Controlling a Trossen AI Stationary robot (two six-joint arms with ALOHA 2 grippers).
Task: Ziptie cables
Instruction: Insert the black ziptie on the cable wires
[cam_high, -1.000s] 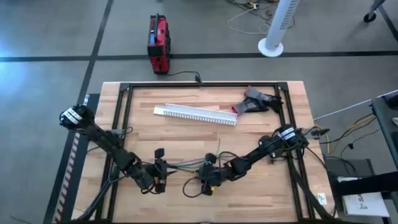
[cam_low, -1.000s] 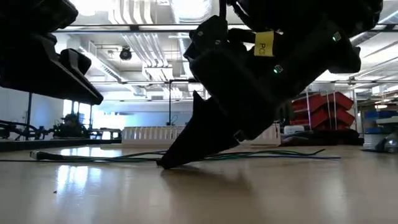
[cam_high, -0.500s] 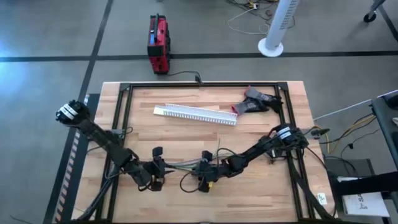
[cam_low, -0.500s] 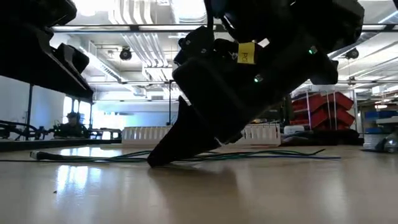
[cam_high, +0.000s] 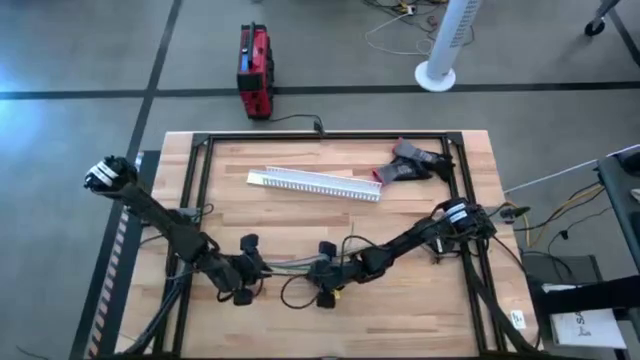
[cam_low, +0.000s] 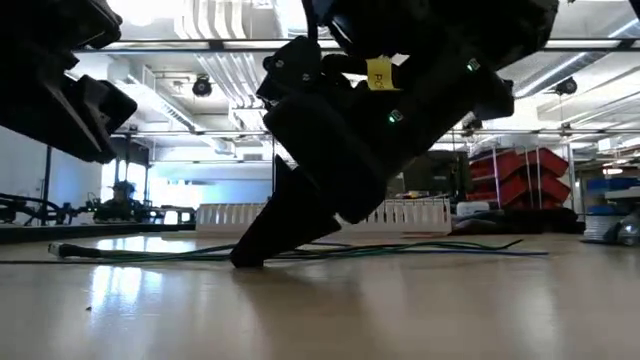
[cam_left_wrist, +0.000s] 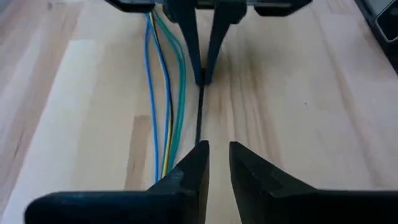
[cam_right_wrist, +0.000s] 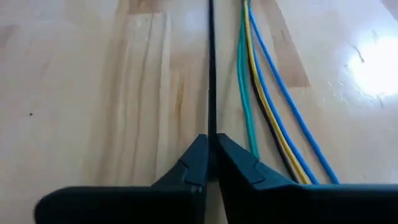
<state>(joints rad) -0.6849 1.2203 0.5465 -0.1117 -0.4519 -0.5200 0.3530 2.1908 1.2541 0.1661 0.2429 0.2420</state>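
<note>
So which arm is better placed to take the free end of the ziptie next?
Probably the left. The right gripper is already shut on one end of the ziptie. The left gripper is open, facing it, with the strip's other end near its fingers, beside the cables.

Bright overhead light glares off the table (cam_right_wrist: 373, 68); backlit arms silhouetted.

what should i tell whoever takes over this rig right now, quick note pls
Right pincer: shut on the ziptie, tips low at the table.
Left pincer: open, facing the right one, lined up with the ziptie's free end but not gripping it.
Cables: lying flat beside the ziptie, not wrapped.
Done: ziptie picked up at one end.
Left: loop it round the cables, thread and pull tight.
</note>
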